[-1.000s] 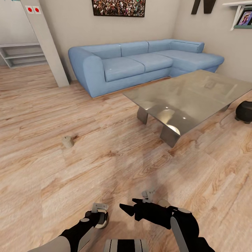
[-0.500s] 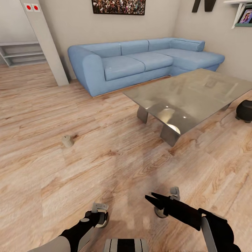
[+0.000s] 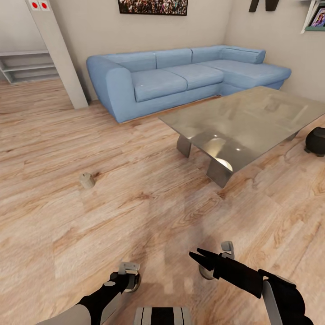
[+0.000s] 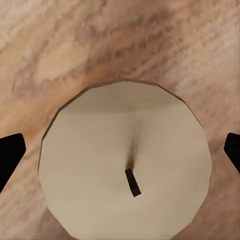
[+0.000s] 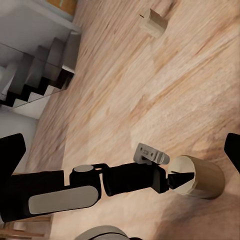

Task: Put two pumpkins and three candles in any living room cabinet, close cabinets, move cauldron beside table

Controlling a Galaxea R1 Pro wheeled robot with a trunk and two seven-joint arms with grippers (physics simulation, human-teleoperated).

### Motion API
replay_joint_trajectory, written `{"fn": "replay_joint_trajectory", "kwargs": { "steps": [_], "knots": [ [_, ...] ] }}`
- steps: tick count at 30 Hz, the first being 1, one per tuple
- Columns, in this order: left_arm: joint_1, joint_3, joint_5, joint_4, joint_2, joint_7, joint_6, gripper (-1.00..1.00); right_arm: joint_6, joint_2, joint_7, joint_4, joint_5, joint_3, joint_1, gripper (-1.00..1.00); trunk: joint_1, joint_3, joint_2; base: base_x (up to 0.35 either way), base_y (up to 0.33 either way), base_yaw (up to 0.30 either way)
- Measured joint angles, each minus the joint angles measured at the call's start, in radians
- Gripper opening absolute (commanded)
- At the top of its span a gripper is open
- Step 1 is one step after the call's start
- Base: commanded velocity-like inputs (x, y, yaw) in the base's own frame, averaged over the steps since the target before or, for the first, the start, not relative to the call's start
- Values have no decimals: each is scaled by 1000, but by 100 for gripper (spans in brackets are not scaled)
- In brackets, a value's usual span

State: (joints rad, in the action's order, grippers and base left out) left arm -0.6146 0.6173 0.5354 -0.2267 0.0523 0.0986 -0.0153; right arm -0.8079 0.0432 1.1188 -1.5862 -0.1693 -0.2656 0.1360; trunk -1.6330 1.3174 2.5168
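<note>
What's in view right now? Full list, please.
sofa: 1, blue, against the back wall
table: 1, glossy grey top, in front of the sofa
cauldron: 1, black, on the floor at the table's far right end, cut off by the picture's edge
candles: 2, pale; one alone on the floor to the left, one upright between the left gripper's fingers
picture: 1, dark frame, on the wall above the sofa
pillar: 1, pale grey with two red dots, left of the sofa
shelves: 1 unit, grey, far left
floor: light wood planks
left gripper: open, fingers either side of the candle
right gripper: open, low over the floor
</note>
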Motion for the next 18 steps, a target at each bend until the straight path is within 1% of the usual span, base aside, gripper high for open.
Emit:
{"fn": "replay_joint_trajectory", "kwargs": {
  "steps": [4, 18],
  "knots": [
    [0, 1, 0, 0, 0, 0, 1, 100, -1, 0, 0, 0, 0, -1, 0, 100, -2, 15, 1, 0, 0, 0],
    [0, 2, 0, 0, 2, 0, 0, 100, -1, -1, 0, 0, 0, -1, 0, 100, -2, 15, 1, 0, 0, 0]
  ]
}}
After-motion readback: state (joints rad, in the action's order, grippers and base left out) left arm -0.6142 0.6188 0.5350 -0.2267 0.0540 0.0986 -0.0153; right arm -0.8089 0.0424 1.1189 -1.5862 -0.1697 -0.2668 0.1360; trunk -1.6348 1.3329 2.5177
